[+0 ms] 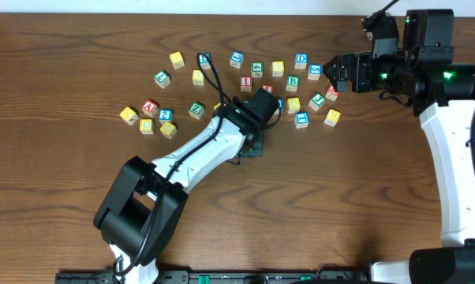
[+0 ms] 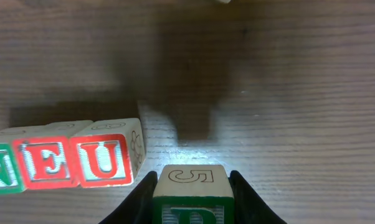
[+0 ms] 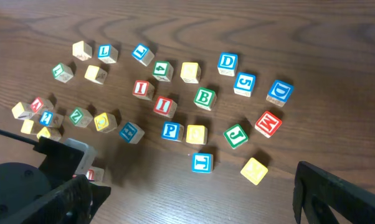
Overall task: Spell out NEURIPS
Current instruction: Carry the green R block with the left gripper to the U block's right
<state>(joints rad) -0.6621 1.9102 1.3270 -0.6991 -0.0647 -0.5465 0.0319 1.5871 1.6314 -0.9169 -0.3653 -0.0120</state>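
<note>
Wood table [image 1: 64,197]: L gripper [image 2: 192,190] low, clamps green cube [image 2: 192,208]; R gripper [image 1: 336,75] wide.

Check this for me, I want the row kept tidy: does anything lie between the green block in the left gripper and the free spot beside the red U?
Nothing visible does. The left gripper is shut on the green block, and only bare table lies between it and the free side of the red U block.
</note>
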